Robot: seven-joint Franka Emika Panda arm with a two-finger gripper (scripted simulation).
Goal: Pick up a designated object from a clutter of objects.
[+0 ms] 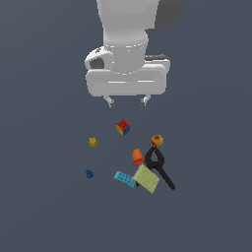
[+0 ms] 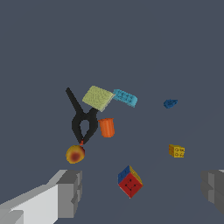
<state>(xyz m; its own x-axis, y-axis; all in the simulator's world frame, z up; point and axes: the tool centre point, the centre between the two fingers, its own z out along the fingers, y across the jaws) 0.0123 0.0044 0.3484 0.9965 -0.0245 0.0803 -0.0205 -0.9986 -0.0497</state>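
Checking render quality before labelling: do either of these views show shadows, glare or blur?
Exterior view: flat, even light, no cast shadows under the dark blue block or multicoloured cube; small items look coarse. Wrist view: no glare, the cube sharp, the hand cropped at the frame edges.

I saw a dark blue block (image 1: 89, 173), yellow piece (image 1: 92, 142), cyan brick (image 1: 124, 179), orange cup (image 1: 138, 157), black clamp (image 1: 160, 167), and a red-yellow-blue cube (image 1: 123, 127).
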